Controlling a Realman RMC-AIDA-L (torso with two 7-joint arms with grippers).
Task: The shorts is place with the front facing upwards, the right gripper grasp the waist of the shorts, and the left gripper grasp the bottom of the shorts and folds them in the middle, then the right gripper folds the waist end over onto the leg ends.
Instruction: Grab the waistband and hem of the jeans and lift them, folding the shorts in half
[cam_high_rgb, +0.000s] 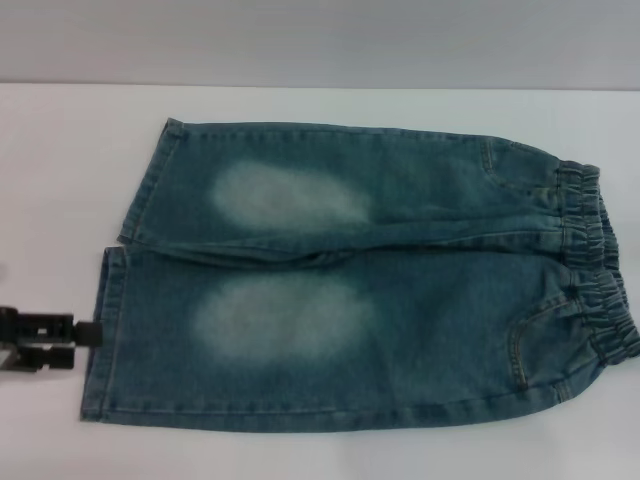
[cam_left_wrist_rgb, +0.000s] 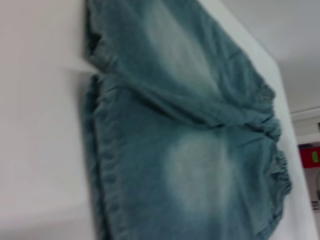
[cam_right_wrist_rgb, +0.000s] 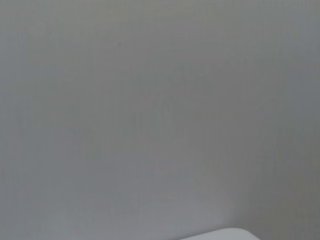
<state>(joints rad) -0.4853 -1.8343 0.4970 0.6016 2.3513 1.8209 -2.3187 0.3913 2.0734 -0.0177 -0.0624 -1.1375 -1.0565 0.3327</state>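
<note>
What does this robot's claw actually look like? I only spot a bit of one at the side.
Only the left claw shows, at the head view's left edge beside the shorts. It is black and blocky, built of short, squared bar-like parts. No cables, markings or lights are visible on it. The right claw is not in view in any picture.

Head view down on shorts (cam_high_rgb: 350, 290), left wrist close, oblique, right wrist facing wall.

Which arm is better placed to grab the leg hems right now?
Left. The left pincer sits beside the near leg's hem of the shorts; the right pincer is out of view.
</note>
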